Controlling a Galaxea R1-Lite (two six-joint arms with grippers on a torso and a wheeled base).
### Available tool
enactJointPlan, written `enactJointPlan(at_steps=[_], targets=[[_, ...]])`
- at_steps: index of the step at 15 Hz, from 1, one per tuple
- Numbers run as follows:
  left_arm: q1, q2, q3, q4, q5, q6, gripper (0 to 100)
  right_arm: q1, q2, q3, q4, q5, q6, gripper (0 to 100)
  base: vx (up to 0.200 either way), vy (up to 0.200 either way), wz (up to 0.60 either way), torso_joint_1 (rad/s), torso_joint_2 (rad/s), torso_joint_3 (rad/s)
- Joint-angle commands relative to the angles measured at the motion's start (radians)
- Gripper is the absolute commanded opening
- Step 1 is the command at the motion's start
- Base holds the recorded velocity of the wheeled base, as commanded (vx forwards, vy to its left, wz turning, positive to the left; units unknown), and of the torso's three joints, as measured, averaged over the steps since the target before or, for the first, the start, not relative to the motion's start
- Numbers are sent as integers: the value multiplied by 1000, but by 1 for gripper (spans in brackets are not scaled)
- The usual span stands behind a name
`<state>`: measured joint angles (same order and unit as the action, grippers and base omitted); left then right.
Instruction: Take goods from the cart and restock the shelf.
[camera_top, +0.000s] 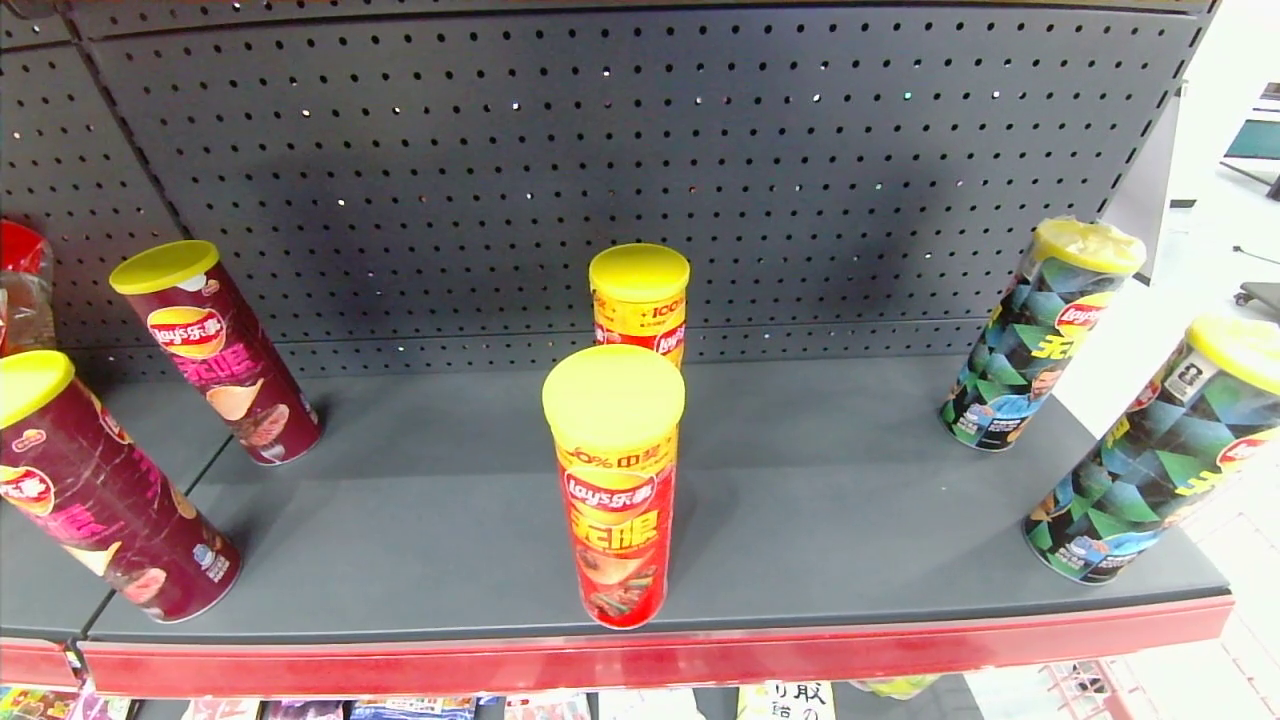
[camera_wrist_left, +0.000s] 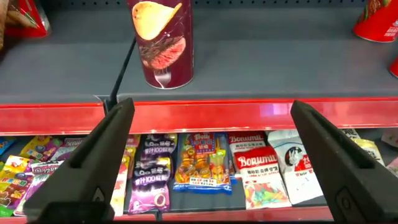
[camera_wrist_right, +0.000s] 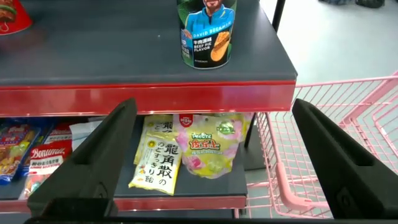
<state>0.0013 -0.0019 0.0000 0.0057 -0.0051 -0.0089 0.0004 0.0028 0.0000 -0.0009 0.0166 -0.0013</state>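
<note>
left gripper (camera_wrist_left: 212, 106): jaws wide apart, facing shelf (camera_top: 820, 500) front edge | right gripper (camera_wrist_right: 214, 102): jaws wide apart, near pink cart (camera_wrist_right: 348, 82) | six chip cans (camera_top: 620, 500) upright on shelf

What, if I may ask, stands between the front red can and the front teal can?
Nothing; the head view shows bare shelf between red can and teal can.

Behind everything I see a dark pegboard panel (camera_top: 600, 150) — holes all over. Down low, in a row, lie purple packets (camera_wrist_left: 154, 174), a blue packet (camera_wrist_left: 202, 162) and white-and-red bags (camera_wrist_left: 258, 168). Further right, a yellow packet (camera_wrist_right: 158, 158) touches a green-and-pink bag (camera_wrist_right: 208, 146) — pale floor (camera_wrist_right: 348, 37) beyond.
</note>
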Motion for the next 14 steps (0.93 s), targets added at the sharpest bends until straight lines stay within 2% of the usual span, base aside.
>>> enactJointPlan(at_steps=[1,3,8,14], targets=[[0,2,0,0,1,-2,100,1,-1,0,-1,0,0,100,0,0,0,0,0,0],[0,2,0,-1,1,-2,100,0,-1,0,-1,0,0,100,0,0,0,0,0,0],[0,2,0,0,1,-2,100,1,-3,0,-1,0,0,100,-200,0,0,7,0,0],[0,2,0,0,1,-3,100,1,-1,-2,1,3,-9,100,0,0,0,0,0,0]])
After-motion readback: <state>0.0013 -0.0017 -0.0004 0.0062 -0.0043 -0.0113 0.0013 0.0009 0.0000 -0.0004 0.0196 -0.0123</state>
